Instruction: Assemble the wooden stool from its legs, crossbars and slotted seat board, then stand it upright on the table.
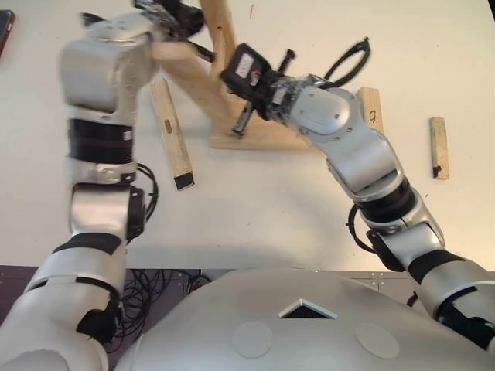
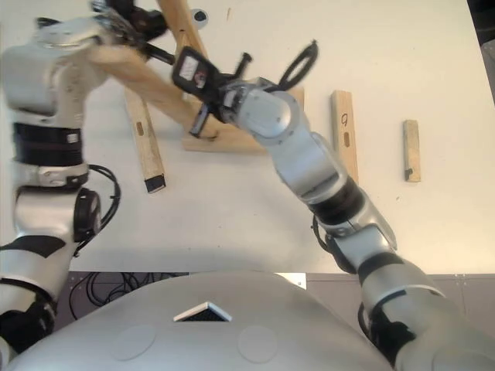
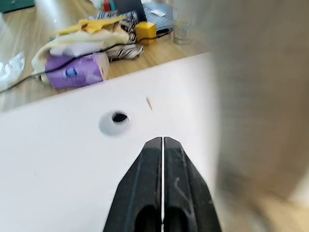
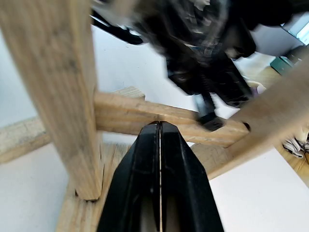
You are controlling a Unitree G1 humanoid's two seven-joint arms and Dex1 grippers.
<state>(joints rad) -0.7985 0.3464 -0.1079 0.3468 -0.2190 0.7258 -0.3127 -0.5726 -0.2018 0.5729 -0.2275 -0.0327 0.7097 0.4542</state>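
On the seat board (image 1: 263,141), legs (image 1: 220,39) are set long-axis upward, slightly tilted; left gripper (image 3: 162,139) and right gripper (image 4: 160,123) are noted closed, empty.

A partly built stool (image 2: 166,104) is seen at the far middle of the table (image 2: 232,209), its seat board (image 2: 228,144) laid flat, the left gripper (image 2: 143,27) and right gripper (image 2: 201,120) placed at its legs, and 3 loose pieces are laid around it: a long leg (image 2: 147,151) just left, a slotted bar (image 2: 344,135) and a short bar (image 2: 411,151) to the right.
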